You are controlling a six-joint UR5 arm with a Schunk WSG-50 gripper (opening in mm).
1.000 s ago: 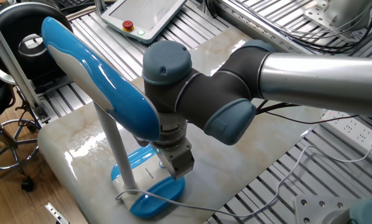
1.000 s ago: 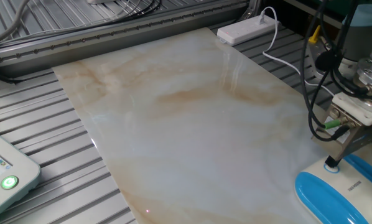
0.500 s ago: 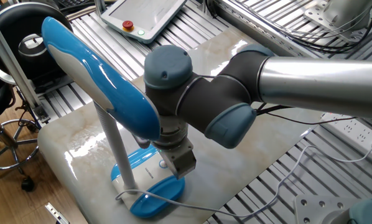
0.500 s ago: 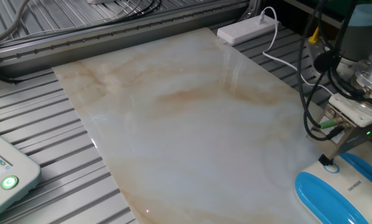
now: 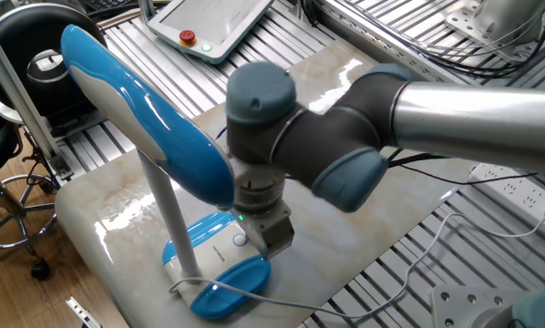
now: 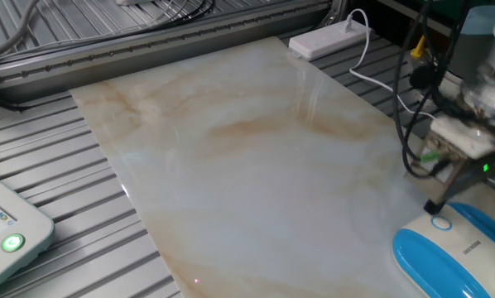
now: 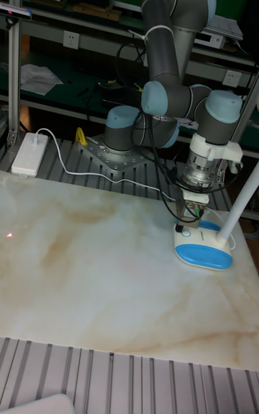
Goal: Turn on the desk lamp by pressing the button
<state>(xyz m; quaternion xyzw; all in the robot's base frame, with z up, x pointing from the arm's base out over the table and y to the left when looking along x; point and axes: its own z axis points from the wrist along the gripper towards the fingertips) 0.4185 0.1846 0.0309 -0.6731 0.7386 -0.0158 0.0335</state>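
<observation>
Tall fixed view: button (image 6: 440, 222) beneath pincer (image 6: 434, 206).

My arm (image 7: 169, 26) is built of thick silver-grey metal tubes joined by dark grey rounded joint housings, each closed with a smooth slate-blue round cap; the cap nearest one fixed camera shows a tiny dimple near its edge. Past the last joint I narrow into a white collar (image 7: 213, 149), then a ribbed silver ring. Below that hangs my small grey boxy gripper (image 5: 274, 239), with a green indicator light glowing on its body. Black cables (image 6: 413, 124) loop loosely along my wrist, and a green connector sits where they plug in
</observation>
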